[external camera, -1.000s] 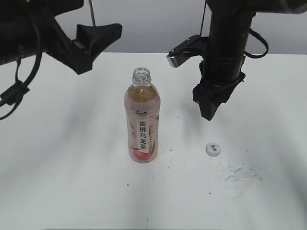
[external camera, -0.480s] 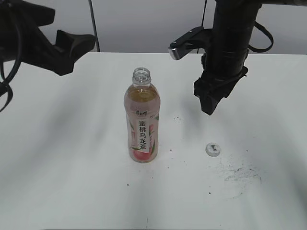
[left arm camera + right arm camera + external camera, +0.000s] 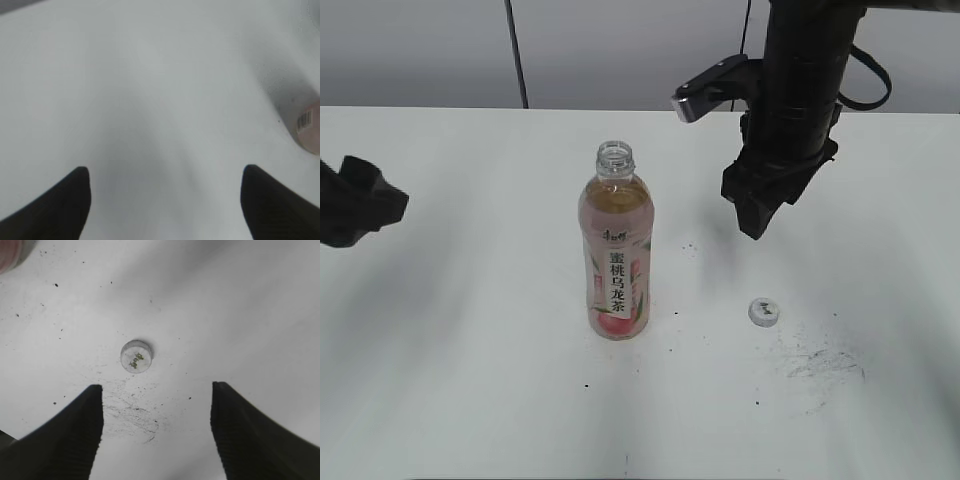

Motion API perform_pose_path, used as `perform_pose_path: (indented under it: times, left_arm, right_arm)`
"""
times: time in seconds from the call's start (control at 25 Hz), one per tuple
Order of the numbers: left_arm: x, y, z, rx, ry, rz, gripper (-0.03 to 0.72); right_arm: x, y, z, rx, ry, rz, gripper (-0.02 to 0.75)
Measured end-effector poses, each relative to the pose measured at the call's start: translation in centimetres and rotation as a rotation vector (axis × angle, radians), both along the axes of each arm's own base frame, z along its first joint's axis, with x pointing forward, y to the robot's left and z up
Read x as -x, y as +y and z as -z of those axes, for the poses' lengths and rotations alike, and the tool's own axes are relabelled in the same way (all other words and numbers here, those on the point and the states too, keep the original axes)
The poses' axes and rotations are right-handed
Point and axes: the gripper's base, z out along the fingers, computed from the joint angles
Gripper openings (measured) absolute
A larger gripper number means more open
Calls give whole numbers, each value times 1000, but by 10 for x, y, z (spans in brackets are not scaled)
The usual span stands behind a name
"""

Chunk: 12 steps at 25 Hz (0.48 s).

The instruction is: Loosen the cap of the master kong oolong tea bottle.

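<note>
Change: the left gripper [image 3: 355,200] has drawn back to the 9 o'clock edge of the exterior view, well above the table, where earlier it hung at 10 o'clock near the bottle; the right gripper [image 3: 757,215] has barely shifted.
Bottle: the master kong oolong tea bottle [image 3: 615,250] stands upright at the centre of the table, neck uncapped, in the same spot as before.
Cap: the cap [image 3: 763,311] lies on the table at 4 o'clock from the bottle, well apart from it, top face up, unmoved.
Left fingers: spread wide [image 3: 165,200], nothing between them; the bottle's base shows at 3 o'clock in the wrist view.
Right fingers: spread wide [image 3: 157,430], nothing held, hanging above the cap [image 3: 136,356].
Table: white table [image 3: 470,380] with dark scuffs and specks [image 3: 825,365] at 5 o'clock of the cap.
Room: grey wall behind, a thin dark vertical line [image 3: 517,55] on it.
</note>
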Motion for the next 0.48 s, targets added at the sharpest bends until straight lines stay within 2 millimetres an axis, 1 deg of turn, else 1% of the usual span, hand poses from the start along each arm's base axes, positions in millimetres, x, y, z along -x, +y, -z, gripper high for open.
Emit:
perform_pose_path:
  times: [0.12,0.24,0.36,0.44,0.48]
  left_arm:
    - [18,5,-7,46,68,-35,513]
    - [41,10,-19,63,93,11,487]
    - [68,16,-33,98,86,58,479]
    - [92,23,-45,138,45,84,476]
    - [100,26,-47,134,42,88,475]
  right_arm:
    - [0,0,-2,-5,-2,14,504]
    - [3,-1,-13,-24,-25,37,504]
    - [8,-3,-33,-52,-67,65,504]
    - [13,-6,-47,-73,-97,84,504]
    - [16,-8,-55,-84,-115,96,504]
